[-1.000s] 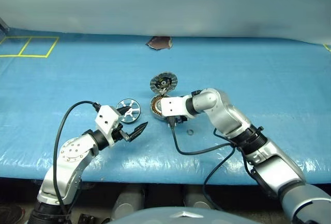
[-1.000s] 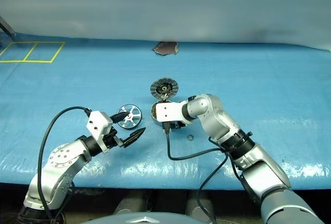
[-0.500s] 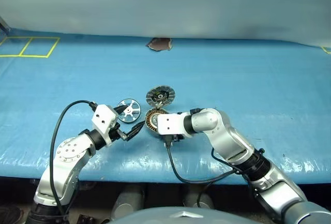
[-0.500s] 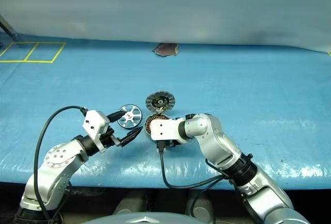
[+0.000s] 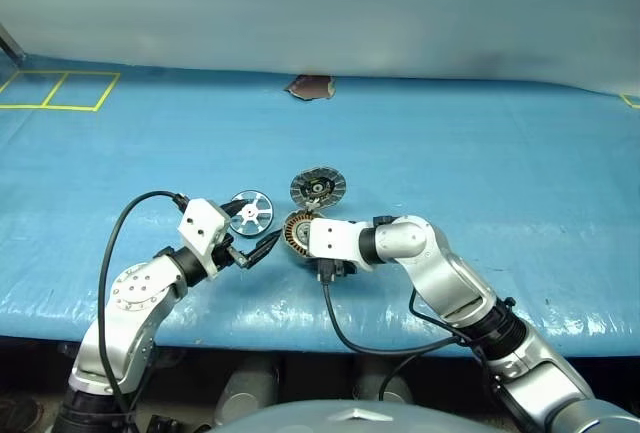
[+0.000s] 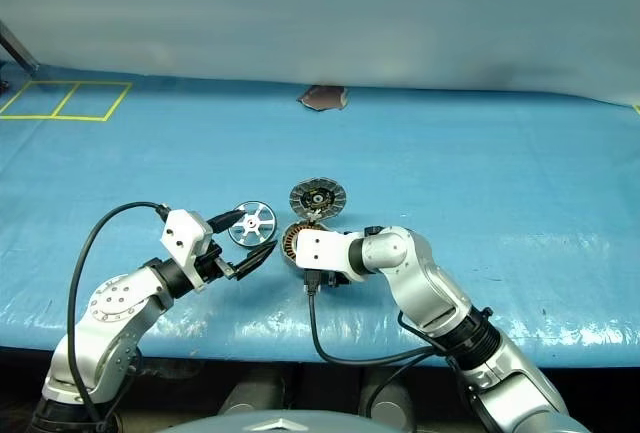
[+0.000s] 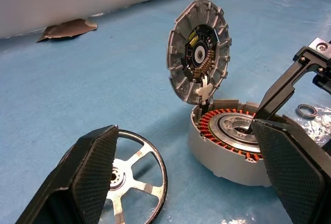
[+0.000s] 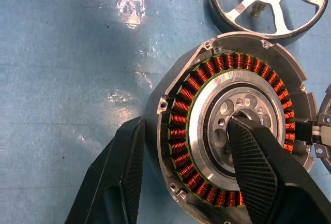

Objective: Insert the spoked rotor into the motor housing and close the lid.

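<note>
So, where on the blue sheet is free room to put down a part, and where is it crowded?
Free: the wide blue sheet to the right of the lid, and the stretch between the yellow tape squares and the spoked rotor. Crowded: the middle, where rotor, motor housing, left gripper and right gripper stand close together.

No readable text is showing anywhere: nothing is reading as a label, brand or number on the motor housing [image 8: 232,131], the lid [image 7: 199,58] or the spoked rotor [image 7: 132,182]. The only sign-like marking is lying on the blue table cover [image 5: 480,153]: yellow taped rectangles [image 5: 60,90] near its far left corner and a bit of yellow tape at its right edge, carrying no lettering.
</note>
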